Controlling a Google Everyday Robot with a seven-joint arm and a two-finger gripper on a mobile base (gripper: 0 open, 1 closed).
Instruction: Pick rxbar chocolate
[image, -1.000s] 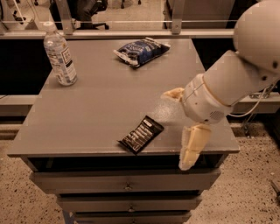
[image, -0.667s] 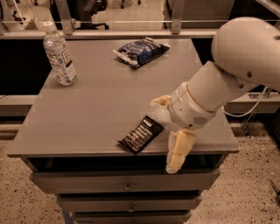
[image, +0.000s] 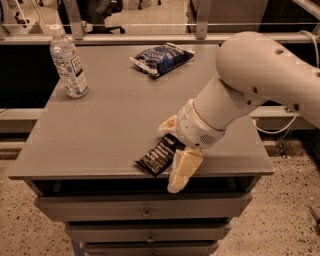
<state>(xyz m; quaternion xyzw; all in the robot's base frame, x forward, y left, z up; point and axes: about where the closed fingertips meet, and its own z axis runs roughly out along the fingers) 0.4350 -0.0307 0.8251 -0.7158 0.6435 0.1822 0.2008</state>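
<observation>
The rxbar chocolate (image: 154, 158), a flat black bar with white text, lies near the front edge of the grey table (image: 100, 130), angled. My gripper (image: 175, 148) is at the bar's right end, low over the table. It is open. One cream finger (image: 183, 170) hangs past the table's front edge just right of the bar. The other finger (image: 168, 124) sits behind the bar. The bar's right end lies between them and is partly hidden by the wrist.
A clear water bottle (image: 68, 64) stands at the table's back left. A puffy blue snack bag (image: 162, 57) lies at the back middle. Drawers (image: 145, 212) sit under the tabletop. My large white arm (image: 255, 85) covers the table's right side.
My arm has moved left toward the bar. The gripper, earlier to the right of the bar, now has its fingers on either side of the bar's right end. The bar has not moved.
</observation>
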